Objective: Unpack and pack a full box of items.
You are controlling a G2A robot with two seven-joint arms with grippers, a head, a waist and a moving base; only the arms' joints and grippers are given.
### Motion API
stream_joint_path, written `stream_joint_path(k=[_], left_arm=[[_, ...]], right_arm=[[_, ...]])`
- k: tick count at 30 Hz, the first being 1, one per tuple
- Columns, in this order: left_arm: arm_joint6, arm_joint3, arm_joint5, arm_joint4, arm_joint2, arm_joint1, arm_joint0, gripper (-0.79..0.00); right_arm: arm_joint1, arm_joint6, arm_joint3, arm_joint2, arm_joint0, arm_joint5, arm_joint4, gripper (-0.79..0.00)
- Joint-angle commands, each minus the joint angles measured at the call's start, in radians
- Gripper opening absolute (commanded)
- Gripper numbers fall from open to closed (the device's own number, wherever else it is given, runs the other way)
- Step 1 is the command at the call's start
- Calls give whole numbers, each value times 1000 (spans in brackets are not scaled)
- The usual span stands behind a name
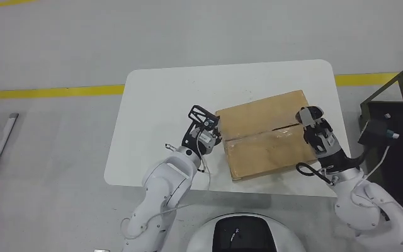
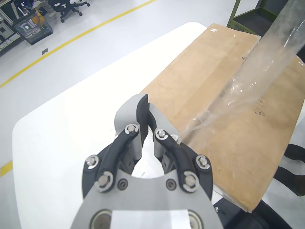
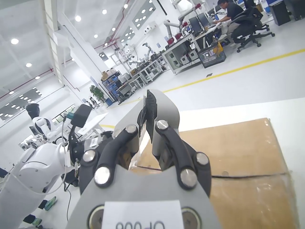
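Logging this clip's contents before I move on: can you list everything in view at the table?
cardboard box: one, brown, flaps closed, lying on the table between the two grippers
clear tape: one strip, transparent, along the box's centre seam, with part of it lifted off the seam
table: one, white, rounded corners
floor line: one, yellow, beyond the table
rack: one, green frame, on the floor past the box
left gripper: one, black and silver, shut, at one end of the box
right gripper: one, black and silver, shut, at the opposite end
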Motion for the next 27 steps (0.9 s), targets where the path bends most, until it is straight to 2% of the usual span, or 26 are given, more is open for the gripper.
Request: stream_joint_path(k=[1,12,18,27], left_arm=[[0,-2,1,1,-1,0,2,-785],[-25,-20,-52,-22,14,2,-5,-785],[-42,-24,-81,-46,25,2,-15,-785],[-78,25,-127,-80,78,-3,-55,-785]], right_arm=[[-4,11,17,-6,-1,11,-2,-785],[-25,-8,66,2,0,58,2,-785],[-34,-23,57,19,-8,36,5,-785],[-49,22,95,20,0,55,21,-785]])
